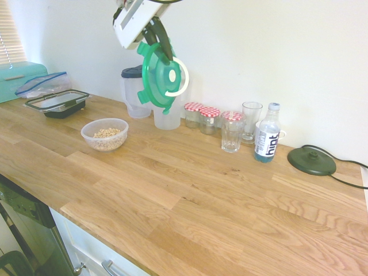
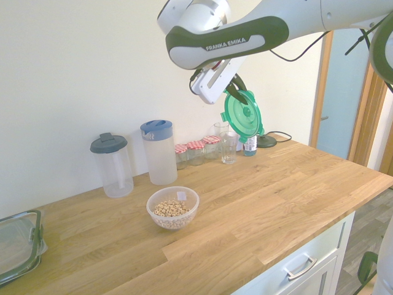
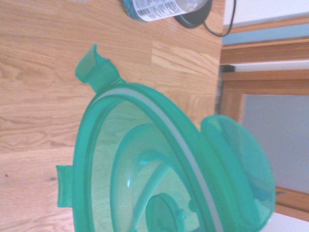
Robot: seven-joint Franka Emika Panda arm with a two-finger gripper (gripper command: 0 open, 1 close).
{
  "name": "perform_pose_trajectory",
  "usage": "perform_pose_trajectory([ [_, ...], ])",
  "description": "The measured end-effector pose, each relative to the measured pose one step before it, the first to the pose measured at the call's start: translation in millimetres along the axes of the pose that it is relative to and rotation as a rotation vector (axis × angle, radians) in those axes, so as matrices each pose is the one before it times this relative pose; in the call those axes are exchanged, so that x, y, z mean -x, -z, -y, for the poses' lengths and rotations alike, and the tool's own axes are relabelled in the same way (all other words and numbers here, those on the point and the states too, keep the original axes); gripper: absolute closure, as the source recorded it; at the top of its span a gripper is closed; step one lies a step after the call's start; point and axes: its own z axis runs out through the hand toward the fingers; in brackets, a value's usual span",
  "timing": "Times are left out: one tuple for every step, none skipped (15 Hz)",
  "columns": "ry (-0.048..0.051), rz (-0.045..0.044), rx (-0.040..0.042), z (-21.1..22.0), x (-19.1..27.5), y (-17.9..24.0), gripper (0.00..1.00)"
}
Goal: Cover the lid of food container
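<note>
With the bowl (image 1: 104,134) left uncovered on the counter, the green lid (image 1: 158,76) is being held aloft by its edge, tilted steeply, presumably so it can be levelled over the cereal.

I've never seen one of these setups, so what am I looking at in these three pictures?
The machine is a white robot arm with a two-finger gripper. Two pictures come from cameras outside it, looking from different angles; the third is from a camera on its wrist, close up. The gripper holds a green lid, tilted in the air above the wooden counter. On the counter are a clear bowl of grains, two pitchers, jars with red-checked lids, glasses, a bottle, a dark container with a clear lid, and a round black disc.
</note>
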Motion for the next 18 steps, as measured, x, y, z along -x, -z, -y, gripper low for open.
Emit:
perform_pose_trajectory([
  [0.00458, -0.04729, 0.04253, 8.87, 19.97, 6.89, 1.00],
  [0.00877, -0.04913, 0.03745, 10.20, 19.49, 6.72, 1.00],
  [0.01319, -0.04513, 0.03000, 10.72, 18.70, 7.96, 1.00],
  [0.01481, -0.03387, 0.01976, 11.70, 19.07, 10.06, 1.00],
  [0.00917, -0.02480, 0.00923, 11.44, 17.62, 10.99, 1.00],
  [0.00648, -0.02181, 0.00630, 10.42, 15.61, 10.53, 1.00],
  [0.00516, -0.01767, 0.00541, 9.70, 14.14, 9.36, 1.00],
  [0.00239, -0.01612, 0.00532, 9.58, 12.83, 9.01, 1.00],
  [-0.00987, -0.02165, 0.00807, 8.52, 10.52, 9.85, 1.00],
  [-0.02351, -0.02669, 0.01091, 8.72, 9.95, 10.97, 1.00],
  [-0.02623, -0.02005, 0.00834, 9.65, 10.84, 12.53, 1.00],
  [-0.02004, -0.00806, 0.00305, 9.87, 9.85, 12.12, 1.00],
  [-0.01709, 0.00047, 0.00083, 10.37, 6.84, 11.75, 1.00],
  [-0.01355, 0.00767, 0.00399, 10.61, 3.88, 9.75, 1.00],
  [-0.01111, 0.00939, 0.00815, 10.03, 2.11, 7.21, 1.00],
  [-0.00780, 0.00706, 0.01141, 9.08, 0.84, 5.90, 1.00],
  [-0.00999, 0.00020, 0.01155, 8.23, -0.20, 5.04, 1.00],
  [-0.00884, -0.00392, 0.01062, 7.90, 1.42, 4.86, 1.00],
])
